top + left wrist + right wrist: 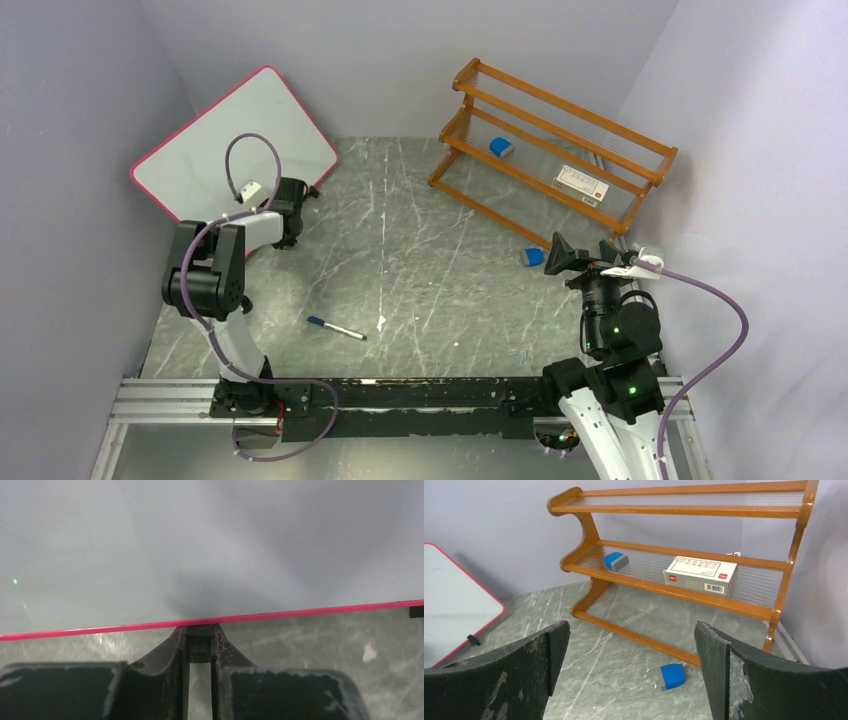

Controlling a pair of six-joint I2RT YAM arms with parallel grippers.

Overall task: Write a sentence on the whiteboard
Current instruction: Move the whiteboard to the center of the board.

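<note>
The whiteboard (235, 135) leans at the back left corner, its face blank, with a pink-red rim (300, 613). No sentence shows on it. My left gripper (303, 196) is at the board's lower right edge. In the left wrist view its fingers (222, 650) stand narrowly apart under the rim, shut on a small black foot (200, 645) of the board. Another foot (416, 611) shows farther right. A blue-capped marker (335, 328) lies on the table, apart from both grippers. My right gripper (560, 255) (631, 630) hangs open and holds nothing, facing the rack.
An orange wooden rack (560, 130) (684, 510) stands at the back right, with a blue eraser (616, 561) and a white box (700, 574) on its middle shelf. A second blue eraser (533, 256) (672, 675) lies on the table by the rack's foot. Walls close in on both sides.
</note>
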